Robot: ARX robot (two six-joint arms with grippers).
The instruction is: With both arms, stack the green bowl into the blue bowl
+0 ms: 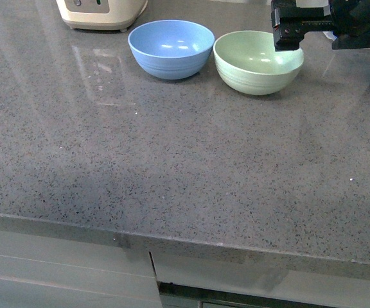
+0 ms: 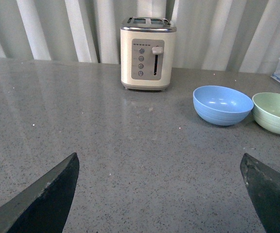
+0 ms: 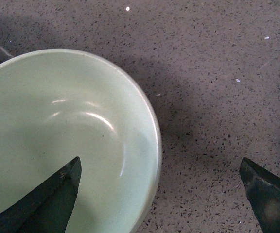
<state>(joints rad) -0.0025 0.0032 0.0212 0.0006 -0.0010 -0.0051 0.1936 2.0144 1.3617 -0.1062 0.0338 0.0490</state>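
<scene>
Where the desk (image 1: pixel 172 160) front edge runs nearest, a wide bare grey stretch lies open behind it. Left hand (image 2: pixel 157 199) hangs over that stretch, fingers spread wide, gripping nothing. Farther back, green bowl (image 1: pixel 257 62) sits upright just right of blue bowl (image 1: pixel 171 48), rims close. Right hand (image 3: pixel 159 199) is spread open, straddling green bowl's far right rim, holding nothing. Toaster (image 2: pixel 147 51) stands behind, left of blue bowl.
</scene>
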